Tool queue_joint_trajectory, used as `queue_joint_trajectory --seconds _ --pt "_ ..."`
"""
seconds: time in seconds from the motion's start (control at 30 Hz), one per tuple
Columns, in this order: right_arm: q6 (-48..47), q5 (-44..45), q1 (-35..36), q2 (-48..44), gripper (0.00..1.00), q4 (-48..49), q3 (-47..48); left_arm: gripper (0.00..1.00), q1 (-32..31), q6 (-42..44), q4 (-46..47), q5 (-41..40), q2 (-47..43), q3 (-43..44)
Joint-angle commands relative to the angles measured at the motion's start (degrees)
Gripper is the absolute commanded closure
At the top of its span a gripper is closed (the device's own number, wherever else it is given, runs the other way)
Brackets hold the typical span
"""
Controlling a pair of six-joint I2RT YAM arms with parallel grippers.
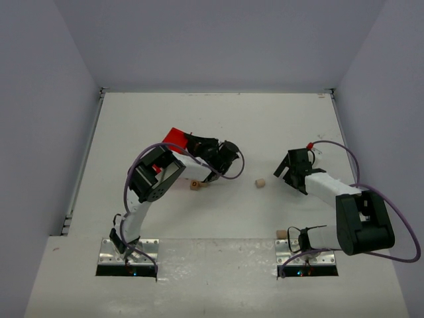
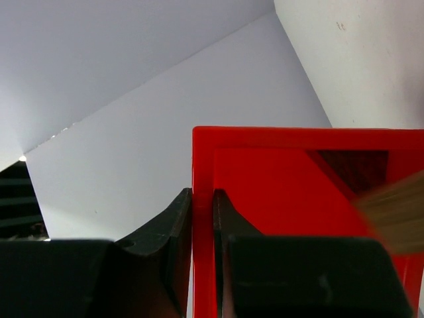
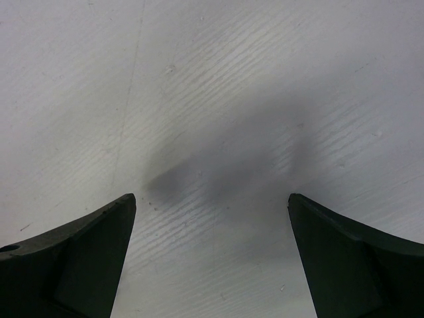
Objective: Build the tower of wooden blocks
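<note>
My left gripper (image 1: 191, 142) is shut on the side wall of the red plastic bin (image 1: 173, 137). In the left wrist view the gripper (image 2: 202, 192) has one finger on each side of the bin wall (image 2: 203, 159). Inside the bin lie a dark reddish-brown triangular piece (image 2: 354, 169) and a pale tan plank (image 2: 395, 212). A small light block (image 1: 195, 185) lies on the table just below the left wrist. A light cube (image 1: 260, 183) lies left of my right gripper (image 1: 283, 171). That gripper is open and empty over bare table (image 3: 212, 199).
Another light cube (image 1: 281, 234) sits by the right arm's base. Grey walls enclose the white table (image 1: 218, 119) on three sides. Purple cables loop off both arms.
</note>
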Motion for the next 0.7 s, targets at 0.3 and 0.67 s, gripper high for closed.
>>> queue_joint_trajectory --seconds 0.3,0.67 --pt "1.39 -5.02 0.77 1.19 0.01 -0.88 -1.97 1.00 -2.78 8.19 5.62 -2.10 1.82 1.35" --pt "1.36 -4.73 0.86 1.09 0.01 -1.04 -1.92 1.00 -2.74 8.75 6.45 -2.20 1.14 0.99"
